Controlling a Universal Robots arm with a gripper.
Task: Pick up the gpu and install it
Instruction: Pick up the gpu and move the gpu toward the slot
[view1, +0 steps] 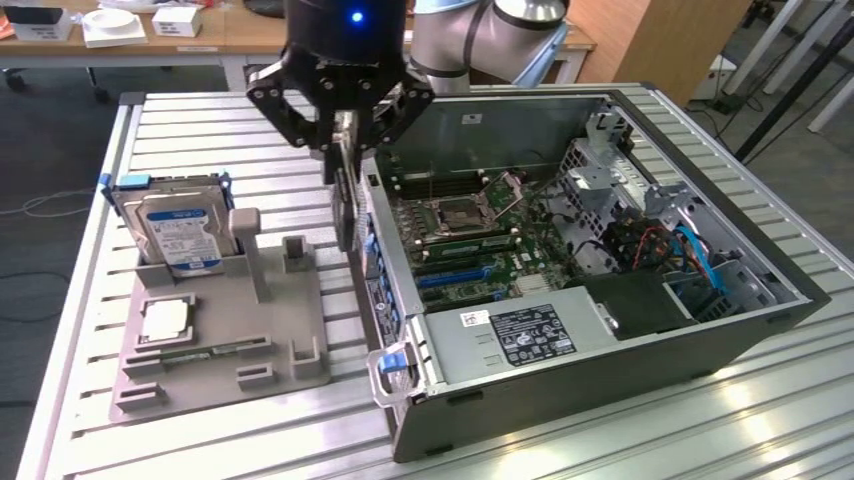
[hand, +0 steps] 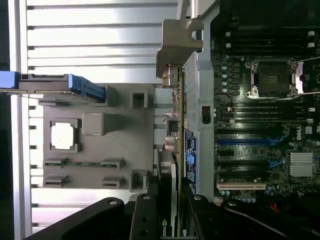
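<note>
My gripper (view1: 340, 150) hangs above the near-left wall of the open computer case (view1: 747, 330) and is shut on the gpu (view1: 350, 210), a thin dark card that hangs on edge below the fingers. The card's lower end is level with the case's wall top, between the case and the grey holder (view1: 287, 300). In the wrist view the gpu (hand: 176, 165) runs edge-on from the gripper (hand: 172, 222) out to its pale metal bracket (hand: 179, 45), lying along the case wall beside the motherboard (hand: 260, 115). Blue expansion slots (hand: 240, 141) lie open on the board.
On the grey holder stand a silver hard drive (view1: 180, 225) in a blue frame, a processor chip (view1: 163, 320) and a memory stick (view1: 200, 352). A power supply (view1: 534, 335) and cables (view1: 681, 250) fill the case's near and right parts. Ribbed metal table (view1: 747, 430) around.
</note>
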